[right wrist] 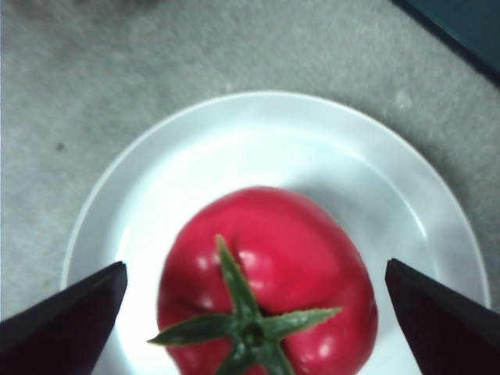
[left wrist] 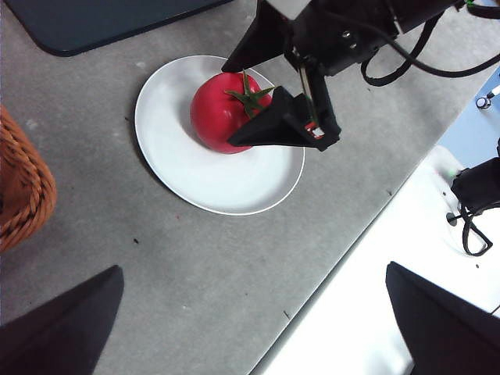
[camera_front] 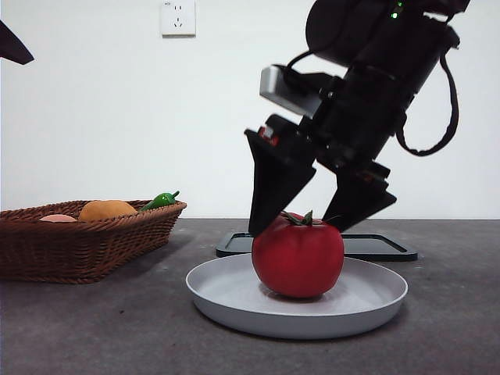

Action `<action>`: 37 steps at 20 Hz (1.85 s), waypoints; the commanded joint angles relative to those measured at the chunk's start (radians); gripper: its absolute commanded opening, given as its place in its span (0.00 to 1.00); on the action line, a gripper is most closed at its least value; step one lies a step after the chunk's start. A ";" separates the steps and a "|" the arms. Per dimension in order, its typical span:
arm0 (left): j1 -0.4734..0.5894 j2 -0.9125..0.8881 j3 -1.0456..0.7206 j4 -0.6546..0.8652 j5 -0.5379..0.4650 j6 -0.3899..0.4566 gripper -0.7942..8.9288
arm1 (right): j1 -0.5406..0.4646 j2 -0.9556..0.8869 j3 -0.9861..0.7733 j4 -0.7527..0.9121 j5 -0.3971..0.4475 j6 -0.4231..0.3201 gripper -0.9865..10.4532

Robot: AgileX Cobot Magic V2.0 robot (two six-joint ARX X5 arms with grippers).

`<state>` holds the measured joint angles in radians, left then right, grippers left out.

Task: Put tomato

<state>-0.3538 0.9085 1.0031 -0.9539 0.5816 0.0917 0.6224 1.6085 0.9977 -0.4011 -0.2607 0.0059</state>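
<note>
The glossy red tomato (camera_front: 298, 254) with a green stem sits upright on a white round plate (camera_front: 234, 301) in the middle of the table. My right gripper (camera_front: 295, 226) hangs just above it, open, one jaw tip on each side of the tomato's top, holding nothing. The right wrist view shows the tomato (right wrist: 266, 273) on the plate (right wrist: 156, 172) between the spread jaws of that gripper (right wrist: 255, 266). The left wrist view shows the tomato (left wrist: 219, 113), the plate (left wrist: 195, 180) and the right gripper (left wrist: 229, 105) from high up. My left gripper (left wrist: 252, 268) is open and empty, well away from them.
A wicker basket (camera_front: 86, 242) at the left holds an orange fruit (camera_front: 107, 209) and a small green pepper (camera_front: 162, 200). A dark flat tray (camera_front: 375, 246) lies behind the plate. The table's edge (left wrist: 344, 258) runs near the plate. The left arm shows as a black tip (camera_front: 12, 43).
</note>
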 commanded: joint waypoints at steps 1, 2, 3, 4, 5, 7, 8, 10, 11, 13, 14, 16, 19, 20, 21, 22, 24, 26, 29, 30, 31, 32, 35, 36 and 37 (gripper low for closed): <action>-0.003 0.006 0.013 0.007 0.006 0.013 0.68 | 0.011 0.043 0.018 0.004 0.000 0.014 0.57; -0.003 0.006 0.013 0.007 0.006 0.013 0.68 | 0.011 0.048 0.018 0.004 0.000 0.014 0.56; -0.003 0.006 0.013 0.006 0.006 0.013 0.68 | 0.011 0.050 0.018 0.005 0.000 0.014 0.55; -0.003 0.006 0.013 0.006 0.006 0.013 0.68 | 0.011 0.050 0.018 0.005 0.000 0.014 0.52; -0.003 0.006 0.013 0.006 0.006 0.013 0.68 | 0.011 0.050 0.018 0.005 0.000 0.014 0.45; -0.003 0.006 0.013 0.006 0.006 0.013 0.68 | 0.011 0.050 0.018 0.002 0.000 0.016 0.30; -0.003 0.006 0.013 0.006 0.006 0.013 0.68 | 0.011 0.050 0.018 0.001 -0.002 0.017 0.25; -0.003 0.006 0.013 0.006 0.006 0.013 0.68 | 0.011 0.049 0.024 -0.002 -0.016 0.020 0.23; -0.003 0.006 0.013 0.006 0.006 0.013 0.68 | 0.011 0.044 0.035 -0.016 -0.023 0.020 0.23; -0.003 0.006 0.013 0.006 0.006 0.013 0.68 | 0.011 0.024 0.073 -0.040 -0.023 0.020 0.23; -0.003 0.006 0.013 0.006 0.006 0.013 0.68 | 0.010 0.011 0.099 -0.051 -0.023 0.019 0.23; -0.003 0.006 0.013 0.006 0.006 0.013 0.68 | 0.008 -0.007 0.167 -0.077 0.003 0.019 0.23; -0.003 0.006 0.013 0.005 0.006 0.013 0.68 | -0.014 -0.007 0.267 -0.088 0.100 0.017 0.23; -0.003 0.006 0.013 0.005 0.006 0.013 0.68 | -0.028 -0.006 0.288 -0.075 0.117 0.015 0.23; -0.003 0.006 0.013 0.005 0.006 0.013 0.68 | -0.044 -0.001 0.306 -0.058 0.124 0.015 0.23; -0.003 0.006 0.013 0.005 0.006 0.013 0.68 | -0.065 0.004 0.320 -0.045 0.126 0.015 0.23; -0.003 0.006 0.013 0.004 0.006 0.013 0.68 | -0.110 0.039 0.351 -0.021 0.127 0.012 0.23; -0.003 0.006 0.013 0.005 0.006 0.013 0.68 | -0.152 0.092 0.370 0.013 0.127 0.012 0.23; -0.003 0.006 0.013 0.005 0.006 0.013 0.68 | -0.203 0.210 0.427 0.023 0.127 0.000 0.23; -0.003 0.006 0.013 0.005 0.006 0.013 0.68 | -0.213 0.248 0.446 0.029 0.127 -0.006 0.23; -0.003 0.006 0.013 0.004 0.006 0.013 0.68 | -0.223 0.287 0.469 0.029 0.126 -0.009 0.23; -0.003 0.006 0.013 0.004 0.006 0.013 0.68 | -0.229 0.316 0.488 0.029 0.122 -0.011 0.23; -0.003 0.006 0.013 0.004 0.006 0.012 0.68 | -0.244 0.404 0.549 0.033 0.120 -0.019 0.23; -0.003 0.006 0.013 0.004 0.006 0.012 0.68 | -0.248 0.431 0.573 0.034 0.120 -0.019 0.23; -0.003 0.006 0.013 0.004 0.006 0.012 0.68 | -0.249 0.457 0.595 0.035 0.120 -0.024 0.23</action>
<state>-0.3538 0.9085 1.0031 -0.9543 0.5816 0.0917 0.3676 2.0487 1.5681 -0.3771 -0.1379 -0.0044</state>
